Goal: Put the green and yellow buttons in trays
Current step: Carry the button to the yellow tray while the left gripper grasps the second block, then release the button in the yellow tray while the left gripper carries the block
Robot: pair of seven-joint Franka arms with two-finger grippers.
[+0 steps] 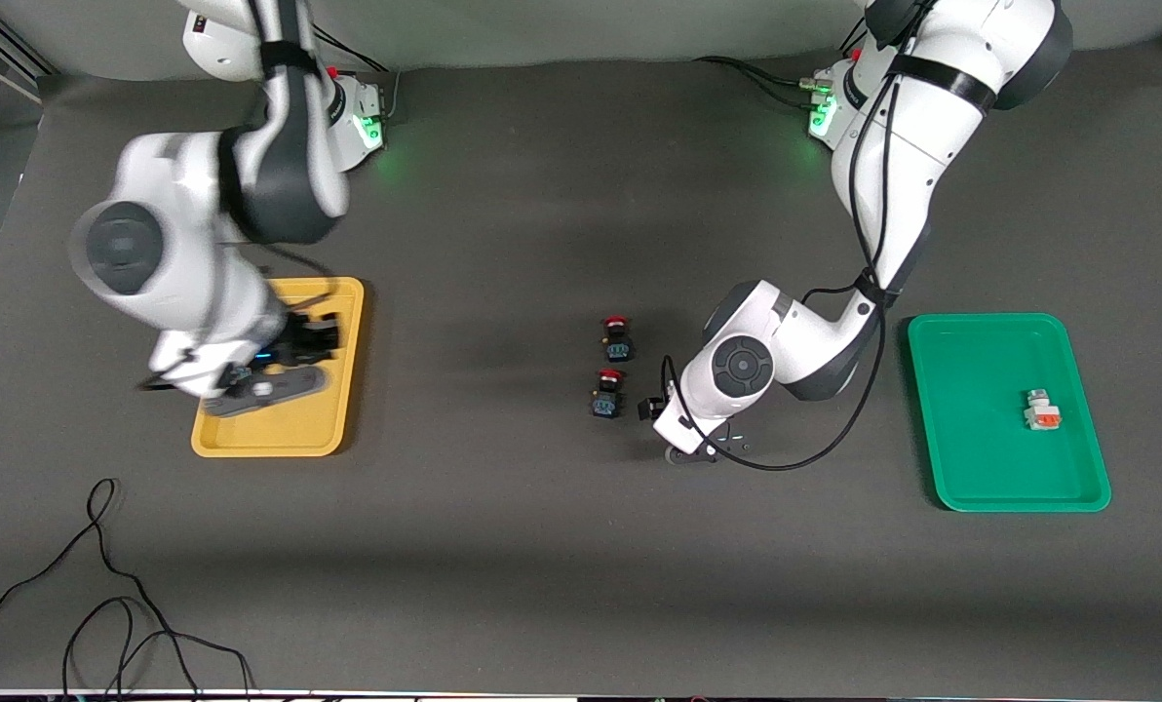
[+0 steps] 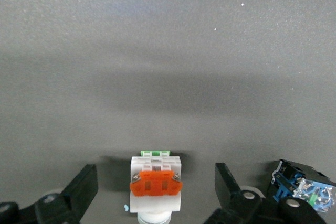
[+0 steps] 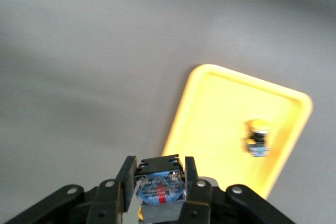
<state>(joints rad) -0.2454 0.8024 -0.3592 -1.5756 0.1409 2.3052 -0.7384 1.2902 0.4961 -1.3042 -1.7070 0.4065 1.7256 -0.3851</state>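
Note:
My left gripper (image 2: 156, 181) is low over the table's middle, beside the red-capped switches, open, its fingers (image 2: 84, 190) on either side of a white blocky switch with an orange face (image 2: 156, 184) that stands on the table. In the front view the left hand (image 1: 683, 439) hides that switch. A second white switch (image 1: 1041, 409) lies in the green tray (image 1: 971, 468). My right gripper (image 3: 160, 182) is shut on a dark-bodied switch (image 3: 160, 184), its cap hidden, held above the yellow tray (image 1: 279, 439). A yellow-capped switch (image 3: 257, 137) lies in the yellow tray (image 3: 210, 119).
Two dark switches with red caps (image 1: 618, 336) (image 1: 608, 390) stand mid-table, close beside my left hand; one shows in the left wrist view (image 2: 302, 192). A loose black cable (image 1: 103, 585) lies near the table's front edge at the right arm's end.

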